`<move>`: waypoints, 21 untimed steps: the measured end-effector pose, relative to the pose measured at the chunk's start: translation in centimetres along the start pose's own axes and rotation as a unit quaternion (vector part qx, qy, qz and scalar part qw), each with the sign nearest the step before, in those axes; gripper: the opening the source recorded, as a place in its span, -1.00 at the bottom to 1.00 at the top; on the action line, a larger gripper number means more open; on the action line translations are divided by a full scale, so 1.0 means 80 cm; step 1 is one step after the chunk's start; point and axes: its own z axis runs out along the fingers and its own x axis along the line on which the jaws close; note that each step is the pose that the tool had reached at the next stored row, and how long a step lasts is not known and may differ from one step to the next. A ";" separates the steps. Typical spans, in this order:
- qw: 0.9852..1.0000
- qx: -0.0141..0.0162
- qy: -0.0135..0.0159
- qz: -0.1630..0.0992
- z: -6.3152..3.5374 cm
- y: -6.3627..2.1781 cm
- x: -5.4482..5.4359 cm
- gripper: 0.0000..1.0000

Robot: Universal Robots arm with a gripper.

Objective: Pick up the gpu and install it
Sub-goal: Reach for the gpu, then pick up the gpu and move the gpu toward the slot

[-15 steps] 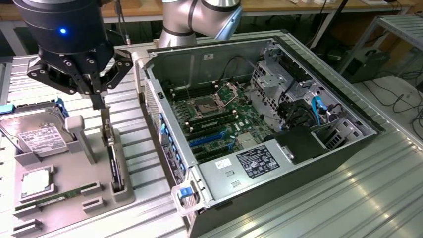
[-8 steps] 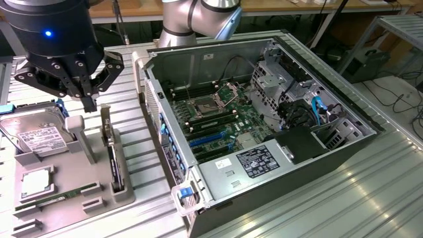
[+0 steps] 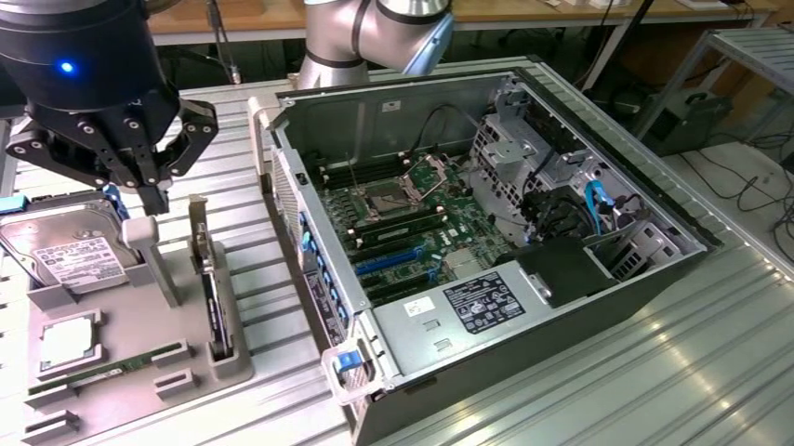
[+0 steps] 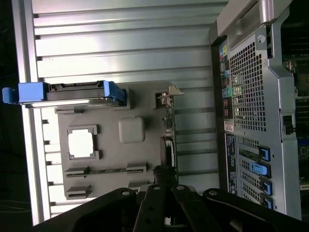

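The tool [image 3: 152, 206], closed and empty, is held over the grey tray [image 3: 125, 321] on the surface [image 3: 583, 390], the gpu [image 3: 211, 311] standing on edge in its slot at five o'clock from it in the exterior view, where jaws not parted could strike and topple the thin card.

Black gpu [image 3: 211, 311], grey tray [image 3: 149, 318]
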 end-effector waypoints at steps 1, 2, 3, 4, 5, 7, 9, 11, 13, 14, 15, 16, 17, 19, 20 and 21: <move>1.000 0.000 0.000 0.000 0.000 0.000 0.000 -0.79; 1.000 0.000 0.000 0.000 0.000 0.000 0.000 -0.79; 1.000 0.000 0.000 0.000 0.000 0.000 -0.002 -0.79; 1.000 0.000 0.000 0.000 0.000 0.000 -0.004 -0.79; 1.000 0.000 0.000 0.000 0.001 0.000 -0.007 -0.79; 1.000 0.000 0.000 -0.001 0.002 0.001 -0.018 -0.79; 1.000 0.000 0.001 -0.002 0.003 0.001 -0.023 -0.79; 1.000 0.000 0.001 -0.002 0.003 0.001 -0.023 -0.79; 1.000 0.000 0.001 -0.002 0.003 0.001 -0.023 -0.79; 1.000 0.000 0.001 -0.002 0.003 0.001 -0.023 -0.79; 1.000 0.000 0.001 -0.002 0.003 0.001 -0.023 -0.79; 1.000 0.000 0.001 -0.002 0.003 0.001 -0.023 -0.79; 1.000 0.000 0.001 -0.002 0.003 0.001 -0.023 -0.79; 1.000 0.000 0.001 -0.002 0.003 0.001 -0.023 -0.79; 1.000 0.000 0.001 -0.002 0.003 0.001 -0.023 -0.79; 1.000 0.000 0.001 -0.002 0.003 0.001 -0.023 -0.79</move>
